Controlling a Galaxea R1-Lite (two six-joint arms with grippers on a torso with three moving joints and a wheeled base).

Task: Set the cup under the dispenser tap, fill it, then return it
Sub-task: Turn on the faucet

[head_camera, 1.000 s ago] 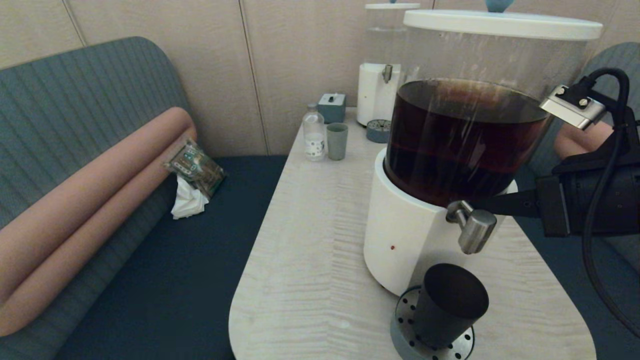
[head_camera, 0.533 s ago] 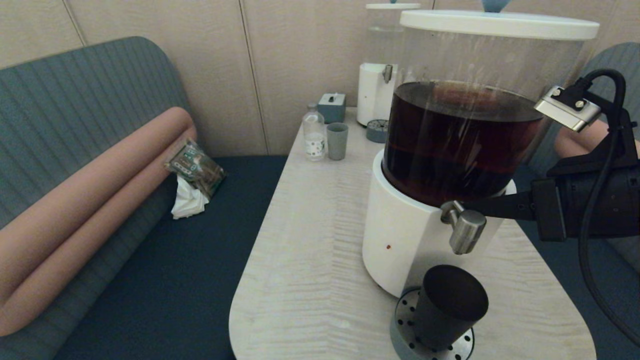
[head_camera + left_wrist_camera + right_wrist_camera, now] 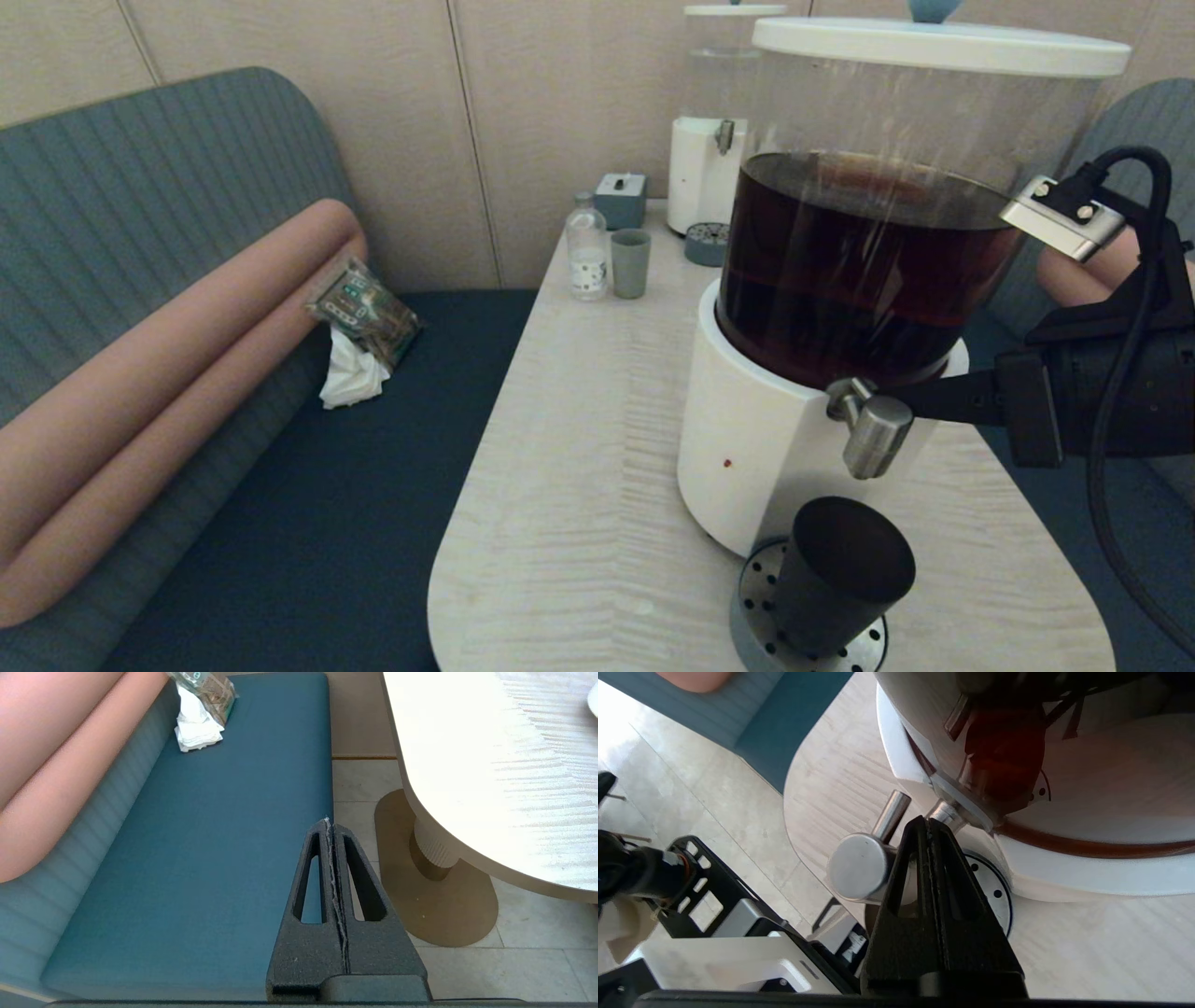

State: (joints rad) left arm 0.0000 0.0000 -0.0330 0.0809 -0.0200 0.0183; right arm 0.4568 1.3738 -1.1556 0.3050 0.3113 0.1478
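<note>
The matte black cup (image 3: 840, 574) stands on the perforated steel drip tray (image 3: 761, 597), below the dispenser tap (image 3: 876, 431). That steel tap juts from the white base of the big dispenser (image 3: 747, 439), whose tank holds dark brown liquid. My right gripper (image 3: 901, 397) reaches in from the right, shut, with its tip against the tap's stem behind the knob (image 3: 859, 868). The right wrist view shows the gripper (image 3: 928, 822) with jaws pressed together and holding nothing. My left gripper (image 3: 328, 822) is shut and empty over the blue bench seat, off the table's left side.
A grey-green cup (image 3: 629, 263), a small bottle (image 3: 586, 248), a grey box (image 3: 620, 200) and a smaller clear-liquid dispenser (image 3: 709, 140) stand at the table's far end. A tissue pack (image 3: 359, 313) lies on the bench. The drip tray sits near the table's front edge.
The big dispenser and its tap shifted slightly left, then back right. My right arm has shifted a little while staying against the tap. The cup has not moved.
</note>
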